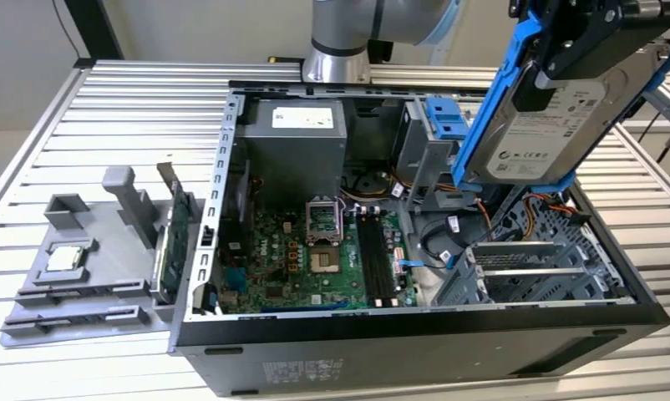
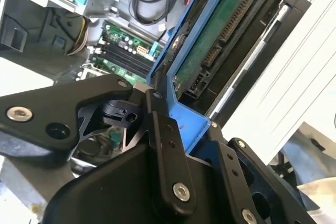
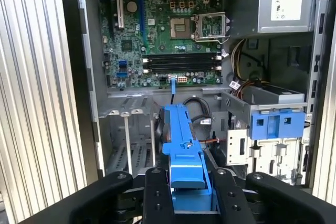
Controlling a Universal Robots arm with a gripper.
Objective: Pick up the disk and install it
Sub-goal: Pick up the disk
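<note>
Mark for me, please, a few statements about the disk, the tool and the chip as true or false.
1. The tool grips the disk in the air above the open computer case. True.
2. The disk is seated flat in a drive bay. False: it hangs tilted above the case, held by the tool.
3. The disk's white label faces the exterior view. True.
4. The small square chip sits inside the case. False: it lies on the grey fixture outside the case, at the exterior view's left.
</note>
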